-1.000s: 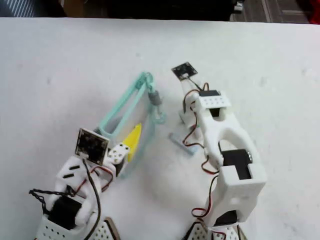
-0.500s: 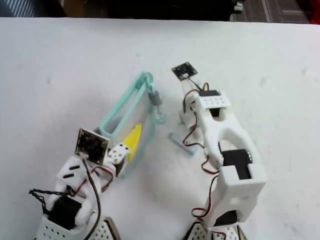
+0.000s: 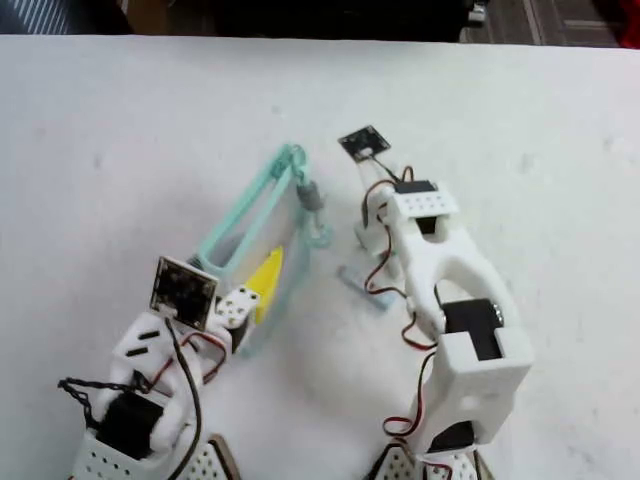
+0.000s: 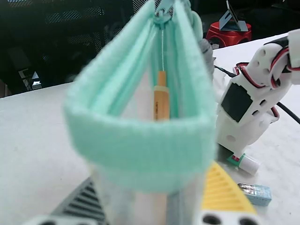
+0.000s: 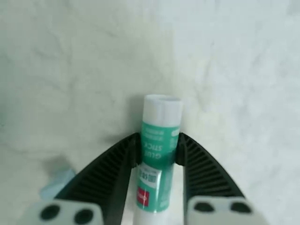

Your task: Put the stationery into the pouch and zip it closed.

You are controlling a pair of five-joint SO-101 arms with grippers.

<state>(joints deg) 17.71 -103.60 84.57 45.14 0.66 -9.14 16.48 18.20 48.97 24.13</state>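
Right of the open pouch (image 3: 262,215), we are clenching the glue stick (image 5: 161,117) in our right gripper (image 5: 157,141), our left gripper (image 3: 256,286) pinching the pouch; next, we judge, lifting the stick into the mouth.

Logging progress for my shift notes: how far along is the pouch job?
Done: an orange pen sits inside the pouch, which the left gripper holds open. In hand: the right gripper clamps the glue stick. Remaining: glue stick and the small blue box go in, then zip.

One pouch (image 4: 140,154), glue stick (image 5: 159,136), perhaps pen (image 4: 160,96)
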